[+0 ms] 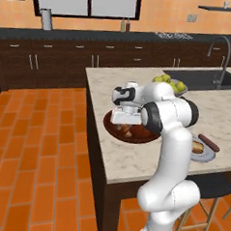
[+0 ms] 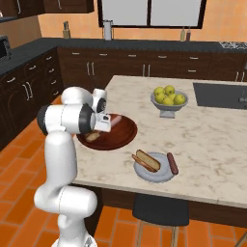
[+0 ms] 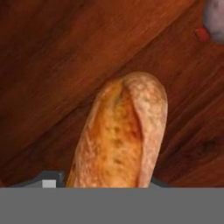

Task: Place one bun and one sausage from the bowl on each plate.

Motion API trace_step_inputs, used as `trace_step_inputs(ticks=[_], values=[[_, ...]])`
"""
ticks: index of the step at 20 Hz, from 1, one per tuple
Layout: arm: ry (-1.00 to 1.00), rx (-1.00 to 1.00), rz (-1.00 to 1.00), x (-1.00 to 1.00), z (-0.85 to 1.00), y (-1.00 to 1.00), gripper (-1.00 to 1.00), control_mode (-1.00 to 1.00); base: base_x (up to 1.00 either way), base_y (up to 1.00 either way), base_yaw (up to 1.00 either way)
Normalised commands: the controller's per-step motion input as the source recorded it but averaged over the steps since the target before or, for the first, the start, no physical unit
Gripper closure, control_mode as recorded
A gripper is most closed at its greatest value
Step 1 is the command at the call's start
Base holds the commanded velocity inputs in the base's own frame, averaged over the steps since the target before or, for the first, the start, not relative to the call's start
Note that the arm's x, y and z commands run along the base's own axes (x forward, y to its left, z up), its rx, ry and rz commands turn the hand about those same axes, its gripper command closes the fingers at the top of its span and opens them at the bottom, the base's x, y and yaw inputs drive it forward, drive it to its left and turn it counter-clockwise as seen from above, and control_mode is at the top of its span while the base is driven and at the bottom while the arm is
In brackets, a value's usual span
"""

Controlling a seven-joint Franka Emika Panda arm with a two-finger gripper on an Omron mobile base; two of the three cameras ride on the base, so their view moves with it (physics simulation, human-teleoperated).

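The dark reddish-brown bowl (image 2: pixel 120 137) lies on the island's near left part. A golden split bun (image 3: pixel 118 140) lies in it, seen again as the bun (image 2: pixel 92 136) in the right base view. My gripper (image 3: pixel 103 183) is low inside the bowl (image 1: pixel 143 136), its fingertips open on both sides of the bun's near end. A pinkish sausage (image 2: pixel 116 119) lies at the bowl's back. The pale grey plate (image 2: pixel 153 176) to the right carries a bun (image 2: pixel 146 160) and a sausage (image 2: pixel 172 163). The tan plate is hidden.
A grey pedestal bowl of yellow-green apples (image 2: pixel 168 99) stands behind the plate. A sink (image 1: pixel 199 79) with a faucet is set into the island's far right. A dark stool (image 2: pixel 159 210) sits under the near edge. Orange tiled floor lies to the left.
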Motion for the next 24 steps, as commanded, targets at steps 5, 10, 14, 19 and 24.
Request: trace_step_inputs(ticks=[5, 10, 14, 19, 24], values=[[-0.07, 0.08, 0.00, 0.00, 0.48, -0.16, 1.00, -1.00, 0.00, 0.00, 0.00], [-0.10, 0.10, 0.00, -0.12, 0.82, -0.35, 1.00, -1.00, 0.00, 0.00, 0.00], [-0.07, 0.01, -0.11, -0.73, 0.61, -0.32, 1.00, -1.00, 0.00, 0.00, 0.00], [-0.18, 0.00, -0.23, -0.91, 0.33, -0.03, 1.00, -1.00, 0.00, 0.00, 0.00], [0.01, -0.02, -0.16, -0.11, 0.24, 0.00, 1.00, -1.00, 0.00, 0.00, 0.00]])
